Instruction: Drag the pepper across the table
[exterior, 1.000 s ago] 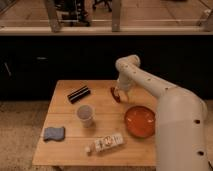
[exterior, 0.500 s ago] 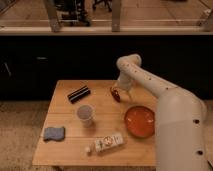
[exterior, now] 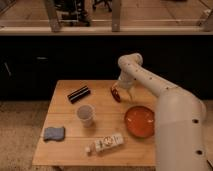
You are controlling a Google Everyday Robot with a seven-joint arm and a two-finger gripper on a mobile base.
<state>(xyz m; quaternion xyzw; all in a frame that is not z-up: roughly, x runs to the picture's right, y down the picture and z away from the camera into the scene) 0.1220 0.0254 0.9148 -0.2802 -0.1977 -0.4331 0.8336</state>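
Observation:
The pepper is a small dark red chili lying on the light wooden table, near its far right part. My gripper hangs from the white arm and hovers above the table, just beside the pepper's right end. The arm reaches in from the right over the table's far edge.
An orange plate lies on the right of the table, close below the pepper. A black striped block lies at the far left, a white cup in the middle, a blue-grey sponge at front left, a white bottle at the front.
The gripper has shifted only slightly; nothing else on the table has moved.

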